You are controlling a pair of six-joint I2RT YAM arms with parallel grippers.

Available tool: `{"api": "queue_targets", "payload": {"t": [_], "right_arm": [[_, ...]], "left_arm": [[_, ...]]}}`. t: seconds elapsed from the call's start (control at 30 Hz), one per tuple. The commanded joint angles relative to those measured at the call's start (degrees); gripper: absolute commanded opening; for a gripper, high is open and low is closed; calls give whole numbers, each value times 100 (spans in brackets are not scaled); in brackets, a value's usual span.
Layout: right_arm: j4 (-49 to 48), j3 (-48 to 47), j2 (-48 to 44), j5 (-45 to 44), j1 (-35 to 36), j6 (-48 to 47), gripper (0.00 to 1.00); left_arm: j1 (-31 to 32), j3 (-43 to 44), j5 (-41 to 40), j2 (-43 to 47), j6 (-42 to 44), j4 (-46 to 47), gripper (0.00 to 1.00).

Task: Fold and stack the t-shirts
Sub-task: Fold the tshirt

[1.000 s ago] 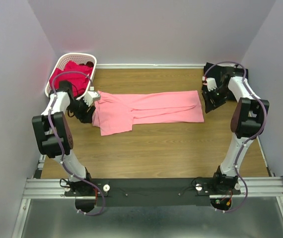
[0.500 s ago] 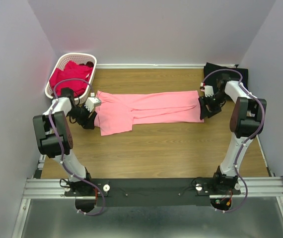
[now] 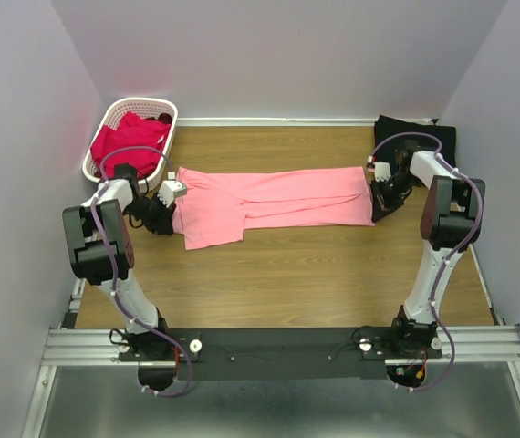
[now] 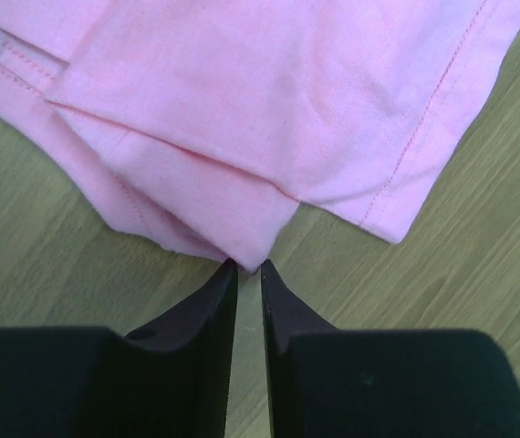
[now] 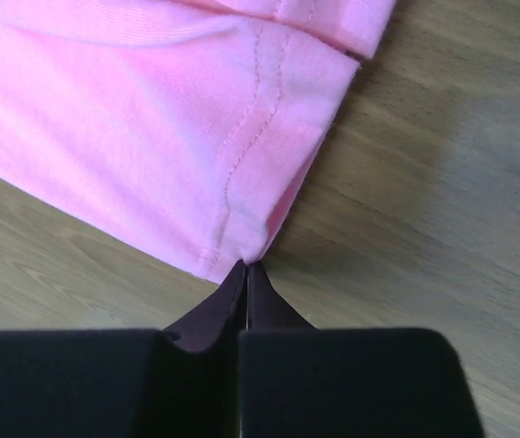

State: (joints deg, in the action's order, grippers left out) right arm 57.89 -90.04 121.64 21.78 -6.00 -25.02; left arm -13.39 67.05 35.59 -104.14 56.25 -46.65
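A salmon-pink t-shirt (image 3: 274,201) lies folded into a long band across the middle of the table. My left gripper (image 3: 176,210) is at its left end. In the left wrist view its jaws (image 4: 249,266) stand nearly together, pinching a corner of the layered pink fabric (image 4: 269,109) at their tips. My right gripper (image 3: 375,203) is at the band's right end. In the right wrist view it (image 5: 245,266) is shut on the corner of the stitched hem (image 5: 242,173). A black t-shirt (image 3: 417,130) lies at the back right. Magenta-red t-shirts (image 3: 130,137) fill the basket.
The white slotted basket (image 3: 165,106) stands at the back left corner, just behind my left arm. Walls close in the table on the left, back and right. Bare wood (image 3: 287,274) runs between the pink t-shirt and the arm bases.
The right gripper dropped to the pink band's right end. The left gripper dropped to the band's left corner. Both sets of jaws closed on the fabric.
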Motion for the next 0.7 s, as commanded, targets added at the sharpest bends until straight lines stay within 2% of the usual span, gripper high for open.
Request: {"api": "queue_targets", "payload": {"t": [0.0, 0.1, 0.47, 0.67], "right_arm": [[-129, -137, 202, -121, 2, 23, 1], [-111, -93, 97, -288, 2, -56, 1], [-102, 110, -185, -1087, -173, -566, 1], [-23, 74, -150, -983, -209, -627, 1]], "left_arm": [[-15, 107, 168, -133, 62, -177, 19], [-32, 124, 9, -89, -43, -221, 0], [-94, -25, -483, 201, -360, -257, 0], [-111, 28, -440, 139, -404, -230, 0]]}}
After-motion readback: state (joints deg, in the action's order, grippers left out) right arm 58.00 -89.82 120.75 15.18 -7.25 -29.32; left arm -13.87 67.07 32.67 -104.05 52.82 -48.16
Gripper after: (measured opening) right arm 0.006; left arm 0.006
